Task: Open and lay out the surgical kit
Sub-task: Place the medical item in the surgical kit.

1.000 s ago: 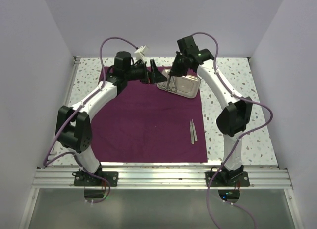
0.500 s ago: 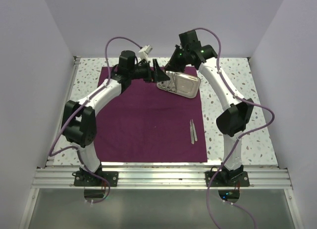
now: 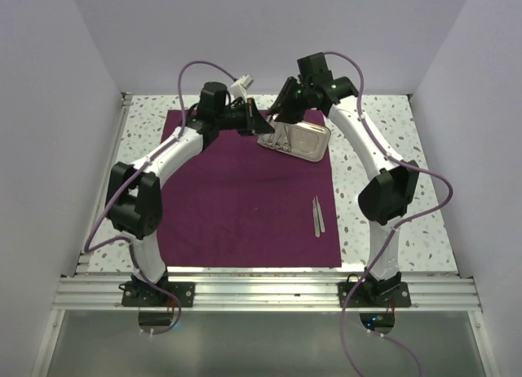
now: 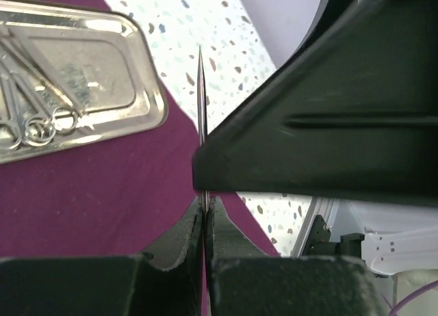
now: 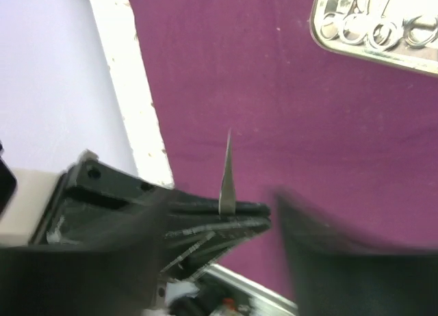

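Purple cloth wrap (image 3: 245, 197) is spread flat at frame centre as the laying surface. Steel tray (image 3: 312, 137) sits upper centre, with ring-handled instruments (image 4: 34, 124) inside. Left gripper (image 4: 204, 205) is clamped on a slim pointed instrument (image 4: 201, 117). Right gripper (image 3: 283, 106) has its jaws parted and empty, probably a handover. Tweezers (image 3: 318, 216) lie lower right on the cloth.

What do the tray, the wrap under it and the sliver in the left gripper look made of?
Small rectangular tray: polished metal, probably steel, mirror glints. Dark purple wrap: matte cloth, no shine. Slim pointed sliver, pinched in the left gripper: bright thin metal, likely steel.
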`<move>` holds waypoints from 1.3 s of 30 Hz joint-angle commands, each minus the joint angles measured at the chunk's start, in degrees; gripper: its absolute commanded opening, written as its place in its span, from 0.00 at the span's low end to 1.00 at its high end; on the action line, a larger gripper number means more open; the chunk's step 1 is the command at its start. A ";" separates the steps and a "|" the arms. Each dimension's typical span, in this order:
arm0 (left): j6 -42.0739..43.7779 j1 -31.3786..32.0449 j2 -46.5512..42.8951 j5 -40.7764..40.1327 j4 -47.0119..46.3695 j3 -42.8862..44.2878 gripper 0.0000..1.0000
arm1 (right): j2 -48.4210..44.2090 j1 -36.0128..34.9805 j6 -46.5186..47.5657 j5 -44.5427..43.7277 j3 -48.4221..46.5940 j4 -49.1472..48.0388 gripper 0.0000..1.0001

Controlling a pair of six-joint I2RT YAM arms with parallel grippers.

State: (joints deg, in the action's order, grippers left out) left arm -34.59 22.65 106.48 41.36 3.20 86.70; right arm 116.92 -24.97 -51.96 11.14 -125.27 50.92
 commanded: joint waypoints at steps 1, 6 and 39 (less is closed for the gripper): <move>5.05 0.37 -4.25 -5.13 5.65 -0.99 0.00 | -1.53 -0.96 1.68 3.74 -1.98 1.62 0.78; 10.32 0.37 -15.67 -12.26 10.24 -14.78 0.00 | -2.83 0.27 5.73 -1.37 -1.91 4.37 0.90; -5.31 2.66 -34.75 -53.14 37.93 -41.52 0.99 | -0.14 7.39 18.13 -0.84 17.45 -8.38 0.92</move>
State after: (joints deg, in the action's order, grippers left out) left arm -36.56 24.95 75.09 -10.55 40.16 45.82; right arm 113.97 -17.61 -34.76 12.47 -103.20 47.42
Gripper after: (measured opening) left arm 0.753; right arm 0.920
